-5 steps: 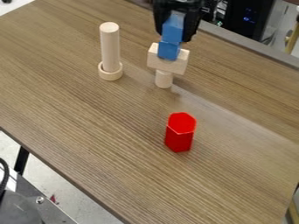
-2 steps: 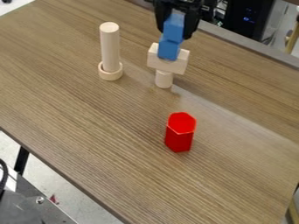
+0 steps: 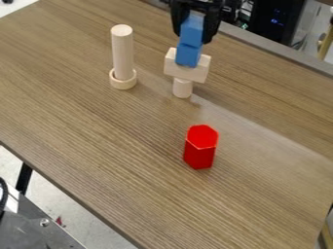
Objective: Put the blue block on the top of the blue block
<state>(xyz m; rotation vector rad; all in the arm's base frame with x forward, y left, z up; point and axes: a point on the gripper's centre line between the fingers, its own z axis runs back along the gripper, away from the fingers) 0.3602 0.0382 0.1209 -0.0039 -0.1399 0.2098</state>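
Gripping upper blue block (image 3: 191,31) with black gripper (image 3: 192,37), above lower blue block (image 3: 188,56), over wooden block (image 3: 189,73) near far edge of tabletop (image 3: 98,131). Whether it rests on the lower one yet is unclear; left to do: line up and lower, if needed, let go, back away carefully.

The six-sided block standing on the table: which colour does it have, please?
The six-sided block is red, seen in the camera view.

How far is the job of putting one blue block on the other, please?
Stacking is not done yet: the upper blue block is over the lower one, which stands on the pale wooden block, and still has to be let go; whether it already rests on the lower one is unclear. The gripper is around the upper block, holding it. Probably left: lining up and lowering, if needed, releasing and moving the gripper away.
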